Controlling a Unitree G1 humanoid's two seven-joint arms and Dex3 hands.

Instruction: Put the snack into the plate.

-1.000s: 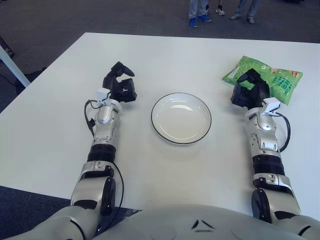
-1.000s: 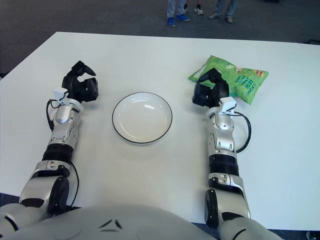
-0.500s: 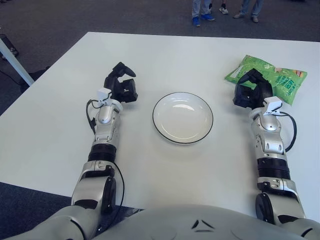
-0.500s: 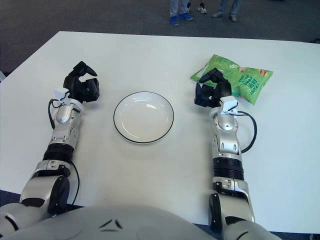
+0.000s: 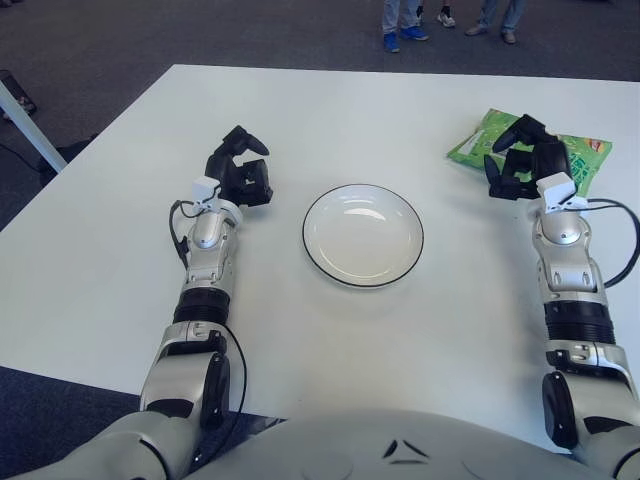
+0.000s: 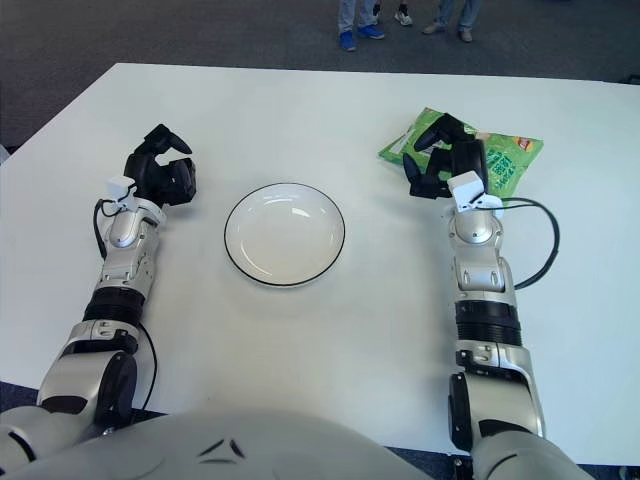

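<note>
Two hands show on the white table (image 5: 330, 360) I am working over, and only one matters for the coming move. My landmark is the plate (image 5: 363, 235), a white dish with a dark rim, lying empty near the middle of the table.

To the right of the plate and farther from me lies the snack (image 5: 572, 158), a green packet lying flat. Its long axis runs roughly left to right, tilted a little so the right end sits nearer to me than the left end. It is well apart from the plate.

My right hand (image 5: 527, 163) is by far the nearer one. It shows over the packet's left part, so the snack extends to the right and slightly beyond the hand. Its dark fingers (image 6: 436, 128) are curled and arched above the green wrapper, not closed on it; I cannot tell whether any fingertip touches the wrapper. The right forearm runs almost straight away from me, well right of the plate.

My left hand (image 5: 241, 173) shows to the left of the plate, just beside it, with fingers loosely curled around nothing.

I judge the grasp not yet made. The next move calls for opening the right hand and closing it on the packet, then carrying it leftward and toward me to the plate.
</note>
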